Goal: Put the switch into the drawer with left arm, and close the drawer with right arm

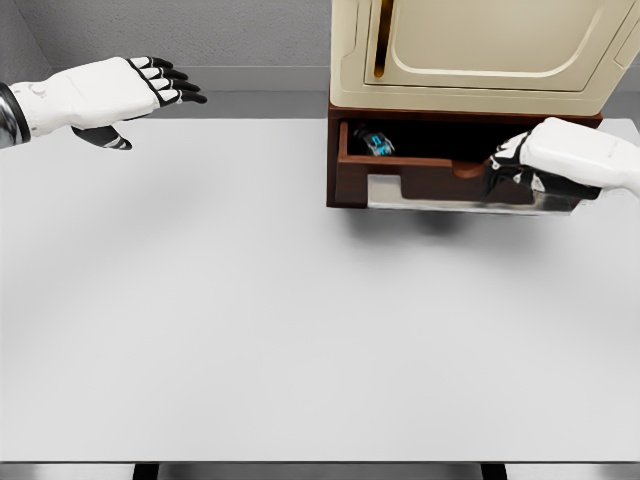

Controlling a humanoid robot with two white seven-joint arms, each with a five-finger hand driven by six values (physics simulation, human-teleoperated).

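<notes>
While the left hand [120, 95] hovers with fingers spread and empty over the table's [250, 320] far left, the right hand [545, 165] presses curled fingers against the drawer [420, 180] front. Inside the partly open drawer lies the switch [378, 143], beneath a cream cabinet [480, 55].

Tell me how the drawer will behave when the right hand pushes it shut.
The drawer looks rigid wood, so it should slide straight back rather than flex. The right hand presses near its right end, so it may skew slightly. The small switch inside lies loose and might shift.
</notes>
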